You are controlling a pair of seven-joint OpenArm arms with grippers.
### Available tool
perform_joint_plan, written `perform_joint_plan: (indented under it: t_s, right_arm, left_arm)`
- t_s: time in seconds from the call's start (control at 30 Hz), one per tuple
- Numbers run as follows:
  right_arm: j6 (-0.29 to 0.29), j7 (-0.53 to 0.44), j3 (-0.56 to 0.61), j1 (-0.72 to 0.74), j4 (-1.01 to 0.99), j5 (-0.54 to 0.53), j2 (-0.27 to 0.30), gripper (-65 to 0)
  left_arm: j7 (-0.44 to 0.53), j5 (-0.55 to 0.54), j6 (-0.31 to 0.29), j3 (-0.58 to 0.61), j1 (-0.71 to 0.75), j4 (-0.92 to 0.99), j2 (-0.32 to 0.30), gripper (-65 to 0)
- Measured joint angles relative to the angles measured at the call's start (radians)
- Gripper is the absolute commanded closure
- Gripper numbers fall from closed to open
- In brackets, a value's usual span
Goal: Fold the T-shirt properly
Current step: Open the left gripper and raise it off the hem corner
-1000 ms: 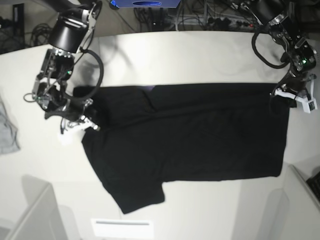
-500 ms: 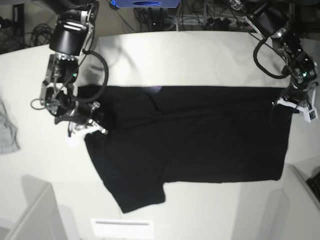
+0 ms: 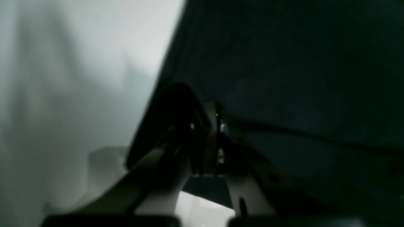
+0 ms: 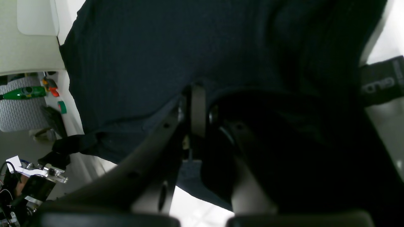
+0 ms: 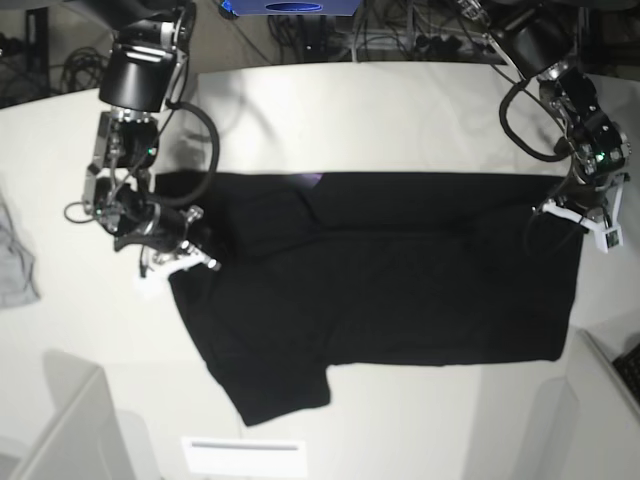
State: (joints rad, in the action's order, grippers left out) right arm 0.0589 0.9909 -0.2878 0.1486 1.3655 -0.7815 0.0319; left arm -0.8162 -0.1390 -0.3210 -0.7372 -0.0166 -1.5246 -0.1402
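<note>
The black T-shirt (image 5: 400,290) lies spread plain side up on the white table (image 5: 350,110), one sleeve pointing to the front left. My left gripper (image 5: 580,222) is shut on the shirt's far right corner. In the left wrist view the gripper (image 3: 216,126) pinches the dark cloth (image 3: 284,63) at its edge. My right gripper (image 5: 180,262) is shut on the shirt's left edge near the shoulder. In the right wrist view the gripper (image 4: 195,104) is closed with a fold of cloth (image 4: 157,47) between the jaws. No print shows.
A small grey cloth (image 5: 15,265) lies at the table's left edge. A white card (image 5: 245,455) lies at the front. Grey bin corners stand at the front left (image 5: 60,430) and front right (image 5: 605,400). Cables (image 5: 400,40) run behind the table.
Both grippers have moved inward over the table with the cloth held, the right one to the right, the left one to the left and slightly nearer. The shirt's far edge has shifted with them.
</note>
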Motion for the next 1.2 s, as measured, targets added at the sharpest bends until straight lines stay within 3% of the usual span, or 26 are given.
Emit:
perform_joint_plan:
  t_s: [0.03,0.13,0.23,0.33,0.5,0.6,0.73,0.87,1.0,1.2]
  right_arm:
    - [0.0,0.0,0.0,0.0,0.0,0.0,-0.002,-6.2]
    - [-0.001,-0.002,-0.001,-0.003,0.0,0.0,0.0,-16.8]
    - [-0.004,-0.005,-0.001,-0.009,0.002,-0.001,0.0,-17.9]
    - [-0.01,-0.005,-0.001,-0.023,0.037,0.001,-0.002,-18.0]
    - [-0.009,-0.04,-0.014,-0.081,0.23,-0.004,-0.003,-17.6]
    - [-0.016,-0.106,-0.066,-0.164,0.357,-0.01,-0.008,-18.0]
    - [-0.068,-0.131,-0.108,-0.283,0.456,0.0,-0.005,-20.9]
    - [-0.066,-0.13,-0.129,-0.408,0.53,-0.029,-0.023,-25.5]
    - [-0.074,-0.119,-0.23,-0.522,0.531,-0.093,-0.084,-25.7]
    - [-0.081,-0.137,-0.243,-0.513,0.461,-0.118,-0.096,-26.0]
  left_arm:
    - [0.0,-0.001,0.0,-0.002,0.0,0.0,-0.002,-0.5]
    - [0.0,-0.005,0.0,-0.002,0.0,0.0,0.002,-20.2]
    - [0.001,-0.007,0.0,-0.002,0.0,0.0,0.001,-37.7]
    - [0.001,0.0,0.0,-0.002,-0.021,0.002,0.0,-47.9]
    - [0.004,-0.011,0.0,-0.009,-0.032,-0.023,0.002,-49.5]
    - [0.003,-0.06,-0.017,-0.143,-0.039,-0.082,0.029,-49.5]
    - [-0.005,-0.241,-0.013,-0.332,0.022,-0.11,0.025,-49.5]
    - [-0.037,-0.346,-0.082,-0.331,0.188,-0.106,-0.006,-49.4]
    - [-0.027,-0.361,-0.08,-0.335,0.27,-0.082,-0.015,-49.4]
    - [-0.026,-0.364,-0.084,-0.333,0.287,-0.053,-0.015,-49.4]
